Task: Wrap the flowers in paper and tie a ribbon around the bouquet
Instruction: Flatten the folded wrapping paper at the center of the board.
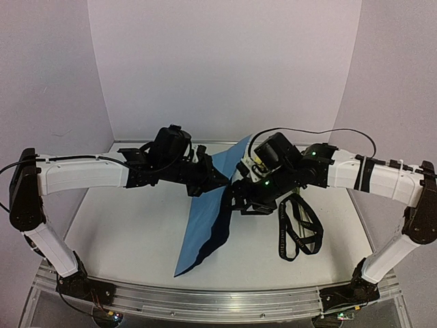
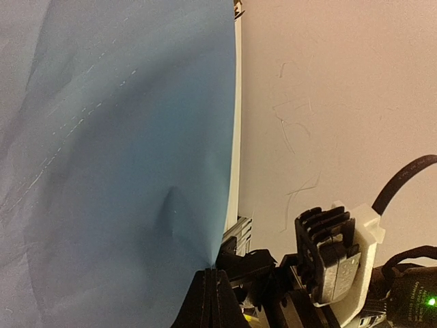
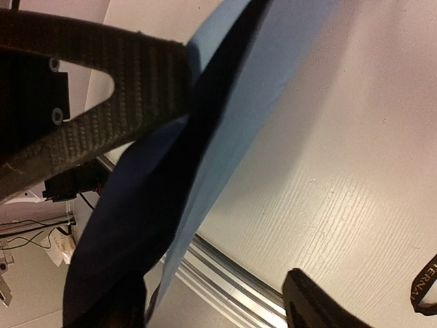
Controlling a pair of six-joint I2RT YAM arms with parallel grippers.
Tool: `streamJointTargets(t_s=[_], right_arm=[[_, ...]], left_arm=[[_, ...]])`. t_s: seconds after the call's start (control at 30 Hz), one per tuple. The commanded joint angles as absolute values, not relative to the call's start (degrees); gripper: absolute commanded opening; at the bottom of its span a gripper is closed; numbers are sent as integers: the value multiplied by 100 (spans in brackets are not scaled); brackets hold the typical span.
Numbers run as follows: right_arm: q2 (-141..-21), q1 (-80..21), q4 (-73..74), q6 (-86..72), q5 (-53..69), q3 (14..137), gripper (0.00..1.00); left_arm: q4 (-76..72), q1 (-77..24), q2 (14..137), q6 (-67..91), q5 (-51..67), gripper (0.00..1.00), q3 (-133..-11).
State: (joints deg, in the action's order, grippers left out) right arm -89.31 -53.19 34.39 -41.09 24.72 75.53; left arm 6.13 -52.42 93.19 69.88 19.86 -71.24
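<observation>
The paper [image 1: 205,225] stands lifted off the table as a tall tilted sheet, its light blue face toward the left arm. My left gripper [image 1: 213,176] is shut on the sheet's upper edge; in the left wrist view its fingers [image 2: 212,287] pinch the blue paper [image 2: 116,137]. My right gripper [image 1: 240,197] sits just right of the sheet, jaws wide apart [image 3: 205,294]. The paper's [image 3: 273,55] navy face lies against its left finger. The black ribbon [image 1: 295,232] lies looped on the table under the right forearm, its end showing [image 3: 427,287]. The flowers are hidden.
An aluminium rail [image 1: 218,301] runs along the table's near edge and shows below the paper [image 3: 232,273]. White walls close in the back and sides. A black part of the left gripper [image 3: 102,89] crosses the top left of the right wrist view.
</observation>
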Motion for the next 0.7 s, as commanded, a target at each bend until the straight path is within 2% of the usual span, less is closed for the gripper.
streamJointTargets(t_s=[0.0, 0.2, 0.23, 0.5, 0.67], right_arm=[[-8973, -5352, 3609, -4113, 2288, 7770, 50], [-8945, -5352, 3970, -4093, 2089, 7911, 2], [-8941, -5352, 4063, -4082, 2043, 7944, 0], [-9009, -5468, 5195, -3844, 1345, 8486, 0], [-9122, -5551, 6139, -3645, 763, 8888, 0]], left_arm=[[553, -5214, 9217, 6844, 2018, 0, -7289], [651, -5215, 9104, 6717, 1941, 0, -7203], [691, -5213, 9071, 6676, 1920, 0, -7191], [1131, -5212, 8706, 6253, 1639, 0, -7116], [2068, -5169, 8132, 5979, 726, 0, -6937]])
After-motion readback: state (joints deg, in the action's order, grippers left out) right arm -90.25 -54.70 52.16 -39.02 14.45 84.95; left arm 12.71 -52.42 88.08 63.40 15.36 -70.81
